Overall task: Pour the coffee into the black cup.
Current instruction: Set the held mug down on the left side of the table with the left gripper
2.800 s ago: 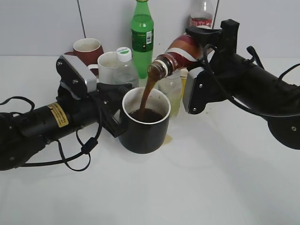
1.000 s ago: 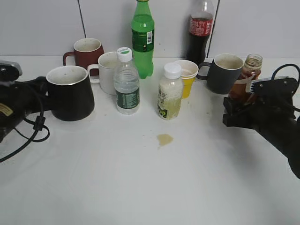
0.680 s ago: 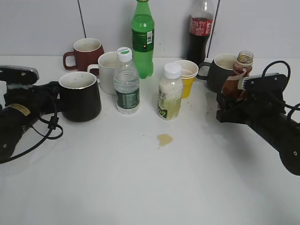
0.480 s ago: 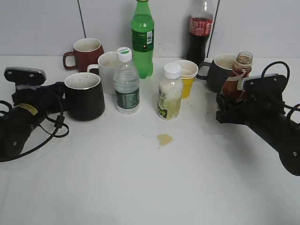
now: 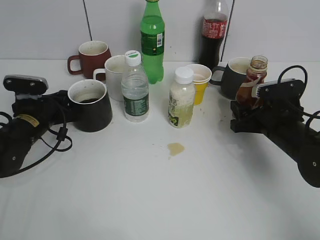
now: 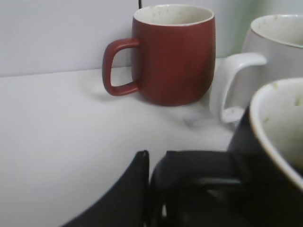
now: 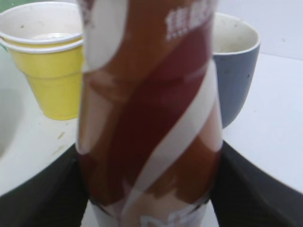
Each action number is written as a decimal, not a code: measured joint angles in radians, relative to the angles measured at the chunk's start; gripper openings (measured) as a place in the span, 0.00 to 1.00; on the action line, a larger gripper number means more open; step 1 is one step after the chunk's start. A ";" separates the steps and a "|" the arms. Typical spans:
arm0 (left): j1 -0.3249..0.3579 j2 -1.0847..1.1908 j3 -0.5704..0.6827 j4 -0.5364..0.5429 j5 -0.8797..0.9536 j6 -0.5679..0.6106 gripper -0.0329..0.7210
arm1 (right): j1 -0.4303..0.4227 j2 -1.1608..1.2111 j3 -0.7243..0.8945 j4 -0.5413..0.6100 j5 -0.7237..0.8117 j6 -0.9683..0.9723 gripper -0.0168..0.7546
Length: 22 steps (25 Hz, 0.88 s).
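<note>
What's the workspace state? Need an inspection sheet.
Surface: white table, small brownish spill.
Job's things: black cup upright, dark liquid inside; coffee bottle upright, capless.
Clutter: red mug, white mug, grey mug, yellow cup, water bottle, green bottle, cola bottle, pale drink bottle.
Grippers: left gripper at cup handle; right gripper around coffee bottle.
Cables: loose loops by both arms.
Surroundings: white wall.

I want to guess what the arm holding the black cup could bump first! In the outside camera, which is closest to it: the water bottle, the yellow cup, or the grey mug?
From the left gripper:
1. water bottle, just right of the black cup.
2. yellow cup, past the middle.
3. grey mug, far right.
</note>
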 joint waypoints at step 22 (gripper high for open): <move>-0.004 -0.173 0.216 0.000 -0.003 -0.006 0.45 | 0.000 0.067 0.032 -0.007 0.000 0.003 0.85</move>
